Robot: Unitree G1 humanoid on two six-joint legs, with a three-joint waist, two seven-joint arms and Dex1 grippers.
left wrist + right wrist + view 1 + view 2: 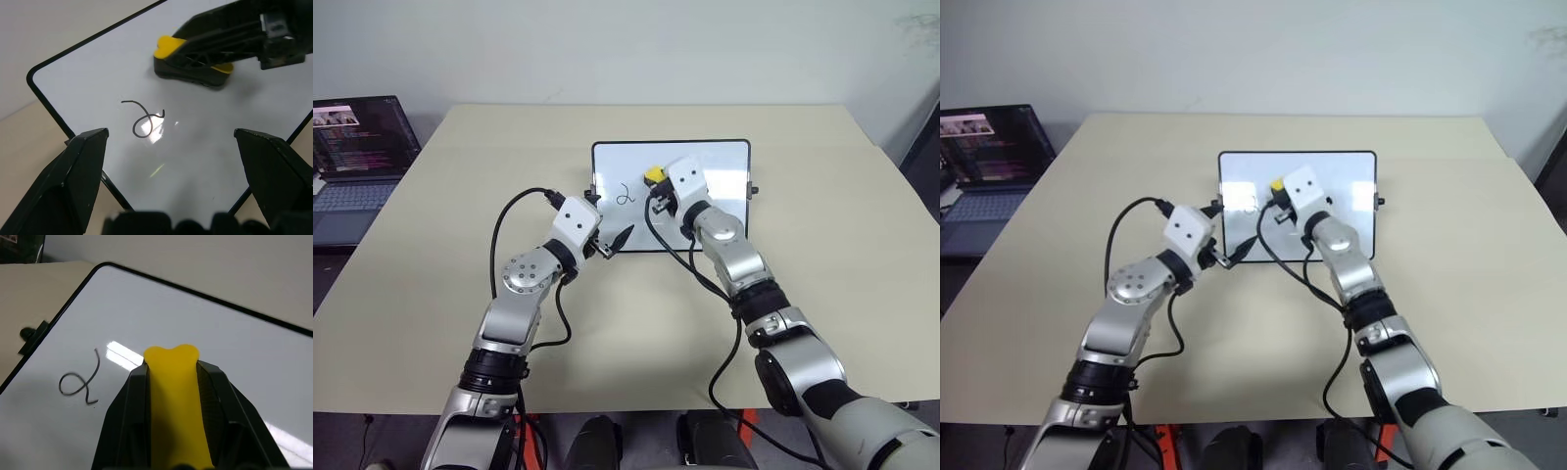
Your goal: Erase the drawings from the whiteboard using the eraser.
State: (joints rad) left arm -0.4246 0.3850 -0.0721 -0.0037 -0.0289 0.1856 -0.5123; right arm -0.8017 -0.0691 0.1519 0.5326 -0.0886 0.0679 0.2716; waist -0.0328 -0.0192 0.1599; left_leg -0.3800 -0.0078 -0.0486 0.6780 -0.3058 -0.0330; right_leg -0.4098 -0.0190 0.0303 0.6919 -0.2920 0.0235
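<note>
The whiteboard (705, 162) stands upright at the table's middle. One drawing, a thin black looped mark like a 2, sits on its left part and is also seen in the wrist views (144, 122) (80, 382). My right gripper (656, 184) is shut on the yellow eraser (654, 175), squeezing it between both fingers (122, 421). The eraser (168, 46) is at the board's surface just right of the mark. My left gripper (613, 238) is open, with its fingers (73, 176) spread wide at the board's lower left corner.
An open laptop (357, 147) with a lit screen stands off the table's left edge. A small black knob (754, 191) sticks out of the board's right side. Black cables loop from both wrists over the table (822, 245).
</note>
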